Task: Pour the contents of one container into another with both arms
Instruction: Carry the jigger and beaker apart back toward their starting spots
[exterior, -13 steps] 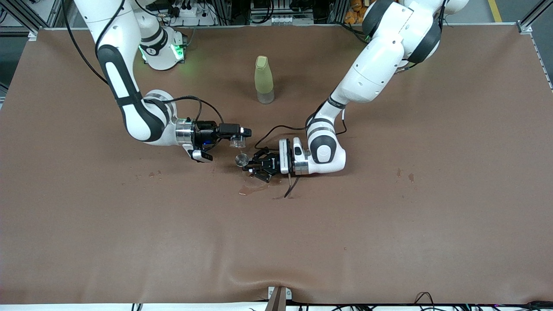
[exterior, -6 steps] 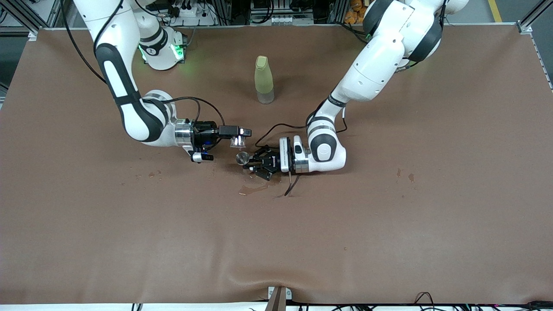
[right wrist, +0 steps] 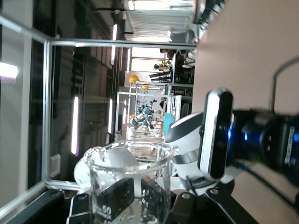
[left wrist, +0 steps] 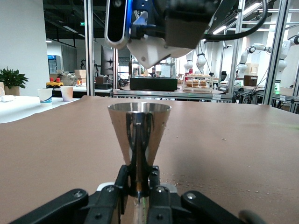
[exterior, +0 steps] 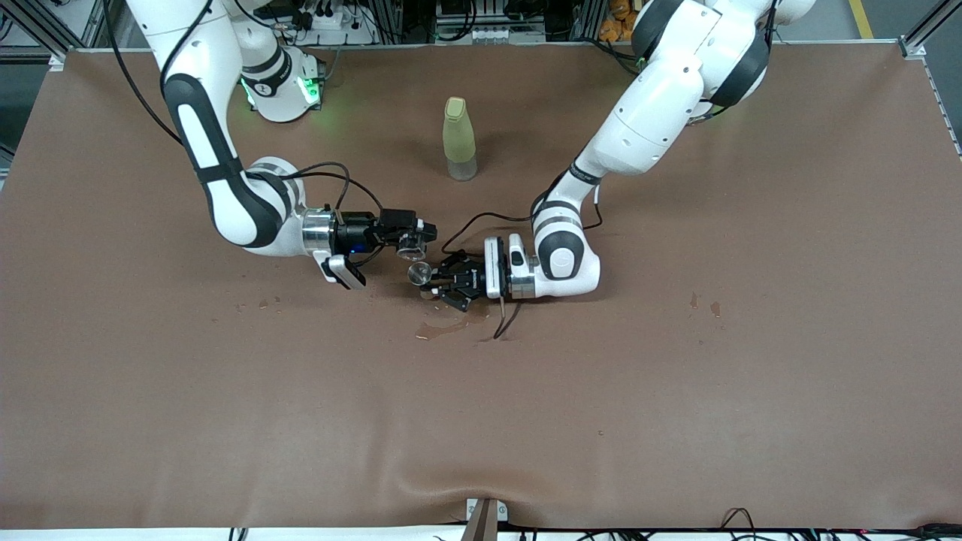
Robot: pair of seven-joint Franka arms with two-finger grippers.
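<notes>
Hands meet above the spill (exterior: 442, 328): right hand (exterior: 415, 232) pinches a tipped glass beaker (exterior: 410, 242) over the metal cone cup (exterior: 419, 273) clamped by left hand (exterior: 436, 284).

The two grippers crowd the middle of the worktop (exterior: 676, 391). The right gripper (exterior: 412, 235) with its glass beaker (exterior: 409, 242) sits just beside and above the left gripper (exterior: 440, 282) with its metal cup (exterior: 418, 273), so nothing fits between them. A green bottle (exterior: 458, 139) stands up nearby, toward the robot bases. A wet puddle (exterior: 443, 328) lies just in front. The rest is wide open.
</notes>
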